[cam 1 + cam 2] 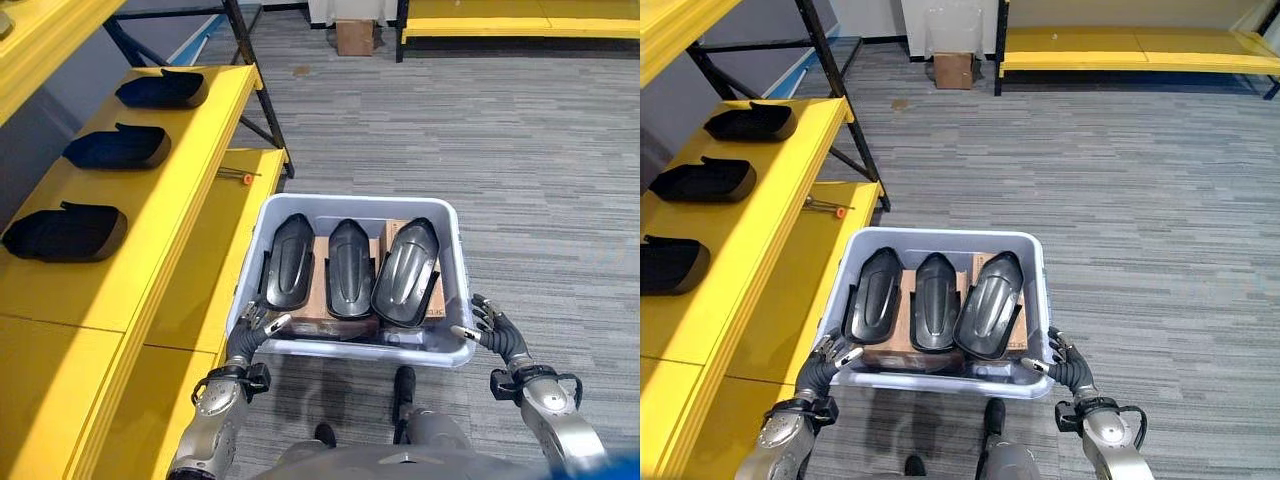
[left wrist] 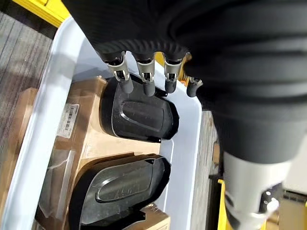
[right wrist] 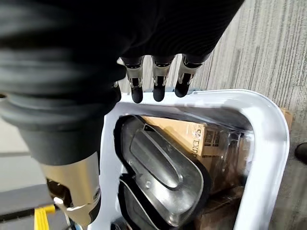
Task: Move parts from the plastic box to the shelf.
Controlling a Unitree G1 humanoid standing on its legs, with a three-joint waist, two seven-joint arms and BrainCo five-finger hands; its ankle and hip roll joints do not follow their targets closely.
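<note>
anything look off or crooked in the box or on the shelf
Mostly tidy. Three black moulded parts sit side by side in the pale plastic box; the one nearest the right hand leans askew, the other two lie straight. A small orange-tipped tool lies loose on the yellow shelf, beside three more parts.

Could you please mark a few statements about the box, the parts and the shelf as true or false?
1. The plastic box holds three black parts. True.
2. The yellow shelf is bare. False: three black parts lie on it.
3. The left hand and right hand are at the box's near corners. True.
4. The box is red. False: it is pale blue-grey.
5. A cardboard box stands on the floor far back. True.
</note>
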